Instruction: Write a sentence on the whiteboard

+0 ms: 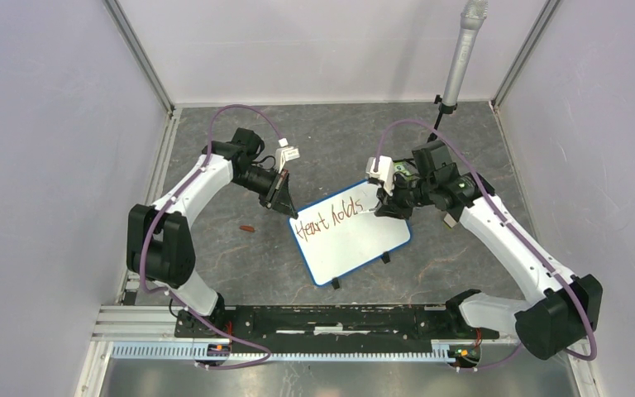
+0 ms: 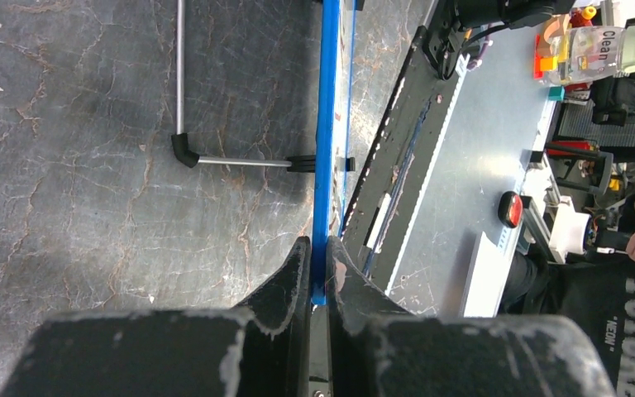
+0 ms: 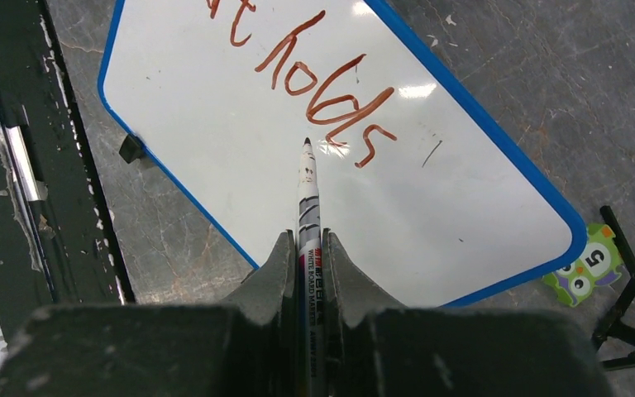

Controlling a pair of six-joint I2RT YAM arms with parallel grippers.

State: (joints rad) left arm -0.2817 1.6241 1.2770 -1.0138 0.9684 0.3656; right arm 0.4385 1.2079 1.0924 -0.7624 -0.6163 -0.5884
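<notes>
While the top view gives the whole layout, each wrist view adds a detail of grip that it lacks.

Item 1, whiteboard point(image 1: 360, 248): blue-framed, set askew on the grey tabletop between the two arms, black feet at its near edges.

Item 2, sentence point(image 1: 331, 217): reddish-brown script along the whiteboard's far edge, "Heart holds" legible. The white below it is bare down to the near frame.

Item 3, left gripper point(image 1: 285, 203): at the whiteboard's far-left corner. Only the left wrist view shows its fingers point(image 2: 298, 273) pinched on the blue frame, seen edge-on, with a grey metal rod point(image 2: 215, 160) running out from the frame.

Item 4, right gripper point(image 1: 389, 207): at the whiteboard's far-right edge. Only the right wrist view shows it clamped on a whiteboard marker point(image 3: 307, 190), tip just beside the last "s". Whether the tip touches the surface cannot be told.

Item 5, green owl tag point(image 3: 587, 269): numbered 5, just beside the whiteboard's corner, next to a black tripod foot point(image 3: 628, 322).

Item 6, small reddish-brown object point(image 1: 248, 227): left of the whiteboard, apart from it.

Item 7, mounting rail point(image 1: 322, 318): near side of the whiteboard, a strip of tabletop between.
</notes>
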